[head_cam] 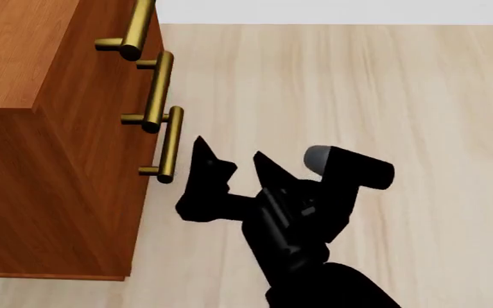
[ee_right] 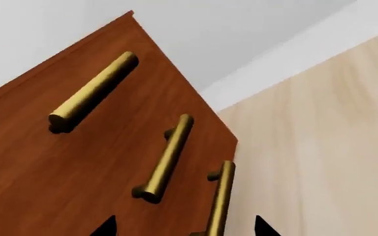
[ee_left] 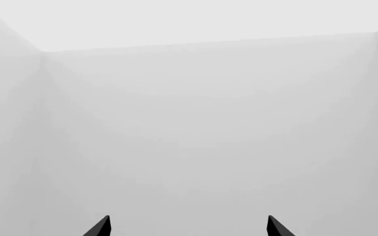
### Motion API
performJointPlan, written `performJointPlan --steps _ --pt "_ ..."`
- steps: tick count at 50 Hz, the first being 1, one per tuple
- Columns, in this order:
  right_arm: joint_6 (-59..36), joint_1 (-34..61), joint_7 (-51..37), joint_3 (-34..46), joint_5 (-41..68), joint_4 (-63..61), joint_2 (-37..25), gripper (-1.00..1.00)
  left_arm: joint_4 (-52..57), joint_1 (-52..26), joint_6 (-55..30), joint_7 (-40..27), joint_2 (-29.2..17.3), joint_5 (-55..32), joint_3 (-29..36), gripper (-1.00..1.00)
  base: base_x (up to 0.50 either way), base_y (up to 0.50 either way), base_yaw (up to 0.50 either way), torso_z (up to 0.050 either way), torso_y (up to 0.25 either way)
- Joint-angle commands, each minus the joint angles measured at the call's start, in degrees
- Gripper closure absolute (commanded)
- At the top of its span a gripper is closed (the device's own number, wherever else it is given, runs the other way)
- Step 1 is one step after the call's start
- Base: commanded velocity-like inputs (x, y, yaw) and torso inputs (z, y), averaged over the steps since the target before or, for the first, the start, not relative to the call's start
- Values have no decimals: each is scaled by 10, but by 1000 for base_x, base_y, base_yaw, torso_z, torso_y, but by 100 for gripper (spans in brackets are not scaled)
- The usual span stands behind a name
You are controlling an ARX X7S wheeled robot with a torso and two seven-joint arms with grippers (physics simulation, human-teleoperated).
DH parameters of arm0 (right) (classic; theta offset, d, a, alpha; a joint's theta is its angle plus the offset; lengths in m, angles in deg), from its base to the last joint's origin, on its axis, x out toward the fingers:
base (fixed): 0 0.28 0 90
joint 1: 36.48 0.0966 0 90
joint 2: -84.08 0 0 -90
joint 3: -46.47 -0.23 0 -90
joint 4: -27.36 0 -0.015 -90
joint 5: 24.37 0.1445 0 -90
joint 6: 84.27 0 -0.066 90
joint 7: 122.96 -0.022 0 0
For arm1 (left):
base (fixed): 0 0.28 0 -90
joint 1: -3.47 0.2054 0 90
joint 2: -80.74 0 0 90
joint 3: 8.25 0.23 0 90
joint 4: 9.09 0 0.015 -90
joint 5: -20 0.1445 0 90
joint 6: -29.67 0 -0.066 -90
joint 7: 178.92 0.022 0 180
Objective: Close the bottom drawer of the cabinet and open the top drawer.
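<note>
With all fronts seemingly flush, the bottom drawer looks closed; the right gripper, spread and empty, must be raised to the top drawer handle.

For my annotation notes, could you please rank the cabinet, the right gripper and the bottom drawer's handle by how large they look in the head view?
1. The cabinet, cropped by the frame.
2. The right gripper, enlarged by nearness to the camera.
3. The bottom drawer's handle.
</note>
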Motion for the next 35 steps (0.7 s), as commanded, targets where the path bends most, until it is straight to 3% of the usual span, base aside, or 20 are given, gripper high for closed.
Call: performJointPlan --steps 1,16,35 --pt "30 11 -43 -50 42 -73 -16 -100 -4 -3 4 0 2 1 8 -100 0 0 0 0 0" --pt "41 47 -110 -81 59 -116 -1 -100 -1 -4 3 -4 2 -2 11 -100 0 0 0 0 0" --pt "3 110 -78 -112 166 -70 67 -100 2 -6 0 -7 -4 -6 11 -100 0 0 0 0 0"
